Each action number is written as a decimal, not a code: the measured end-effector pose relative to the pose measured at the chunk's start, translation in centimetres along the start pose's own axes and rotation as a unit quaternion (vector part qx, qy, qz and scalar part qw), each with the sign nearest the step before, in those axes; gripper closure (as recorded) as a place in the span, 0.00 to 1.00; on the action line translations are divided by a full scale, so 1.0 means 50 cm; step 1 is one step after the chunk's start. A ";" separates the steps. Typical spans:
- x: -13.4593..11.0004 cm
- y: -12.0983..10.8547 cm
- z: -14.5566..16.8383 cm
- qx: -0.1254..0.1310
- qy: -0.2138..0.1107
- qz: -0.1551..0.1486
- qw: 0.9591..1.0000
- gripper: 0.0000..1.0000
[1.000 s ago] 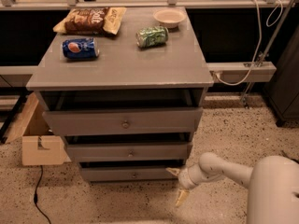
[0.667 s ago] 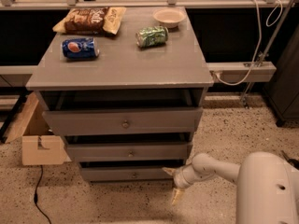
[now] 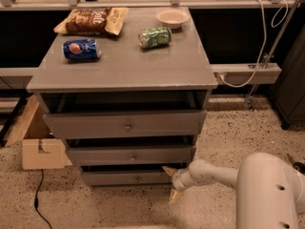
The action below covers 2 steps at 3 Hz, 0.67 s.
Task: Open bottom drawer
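Observation:
The bottom drawer (image 3: 128,177) is the lowest and narrowest of three grey fronts, with a small round metal knob (image 3: 137,178) at its centre. It stands slightly out, with a dark gap above it. My gripper (image 3: 170,183) is low by the floor at the drawer's right end, on the white arm (image 3: 214,173) coming from the lower right. Its two tan fingers (image 3: 168,170) are spread apart, one up near the drawer's right corner, one down toward the floor. It holds nothing.
The middle drawer (image 3: 131,155) and top drawer (image 3: 125,124) also stand slightly out. On the cabinet top (image 3: 124,66) lie a blue can (image 3: 81,49), a green can (image 3: 155,36), a chip bag (image 3: 90,20) and a bowl (image 3: 172,17). A cardboard box (image 3: 40,144) stands left.
My gripper and arm have moved left, closer to the bottom drawer's right end. The drawers have not visibly moved.

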<state>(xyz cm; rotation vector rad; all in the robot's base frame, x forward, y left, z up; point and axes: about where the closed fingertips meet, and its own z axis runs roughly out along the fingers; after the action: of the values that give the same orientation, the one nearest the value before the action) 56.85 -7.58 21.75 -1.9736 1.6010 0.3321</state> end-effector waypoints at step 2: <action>0.041 -0.015 0.041 0.004 0.038 0.003 0.999 0.00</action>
<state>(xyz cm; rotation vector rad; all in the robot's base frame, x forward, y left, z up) 58.41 -8.00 19.21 -1.9969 1.6530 0.2561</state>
